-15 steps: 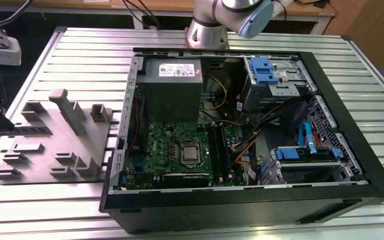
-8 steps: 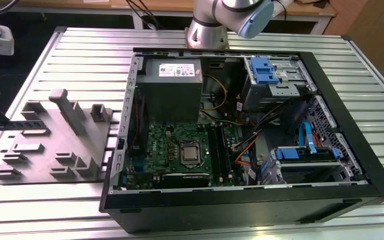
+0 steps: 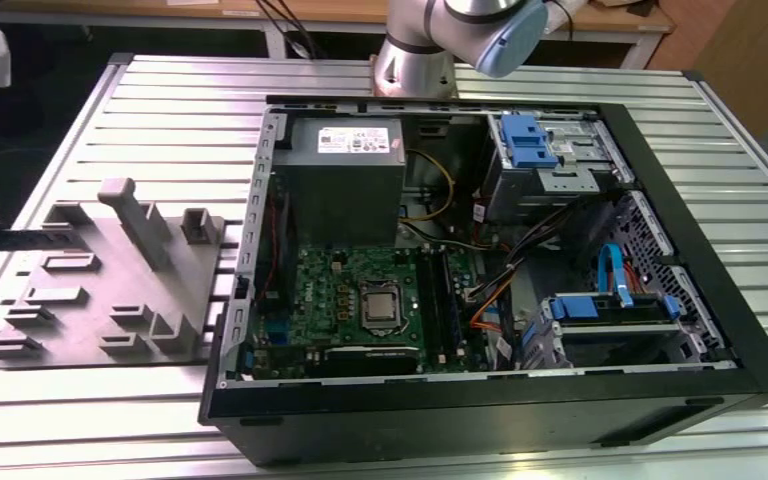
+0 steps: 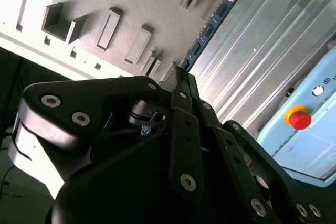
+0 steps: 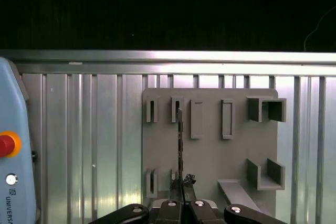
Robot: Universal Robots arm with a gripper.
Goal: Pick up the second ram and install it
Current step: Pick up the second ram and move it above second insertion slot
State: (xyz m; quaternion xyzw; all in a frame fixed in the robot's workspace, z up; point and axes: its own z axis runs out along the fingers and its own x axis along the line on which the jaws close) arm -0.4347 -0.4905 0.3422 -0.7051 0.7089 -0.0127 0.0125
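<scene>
My gripper [image 5: 181,186] is shut on the second ram [image 5: 180,135], a thin dark stick seen edge-on in the first wrist view. It is held well above the grey tray [image 5: 210,161], over the tray's row of narrow slots. In the second wrist view the ram [image 4: 212,22] shows as a bluish board with chips, reaching out from the gripper [image 4: 181,77] across the tray [image 4: 131,3]. In the exterior view the green motherboard [image 3: 357,295] lies inside the open computer case [image 3: 491,390], to the right of the tray [image 3: 104,290].
The tray stands on a ribbed metal table [image 5: 94,145]. A light blue pendant with a red button [image 5: 5,145] lies on the table beside the tray. Inside the case are a grey power supply [image 3: 344,170], blue drive cages [image 3: 544,150] and cables [image 3: 518,260].
</scene>
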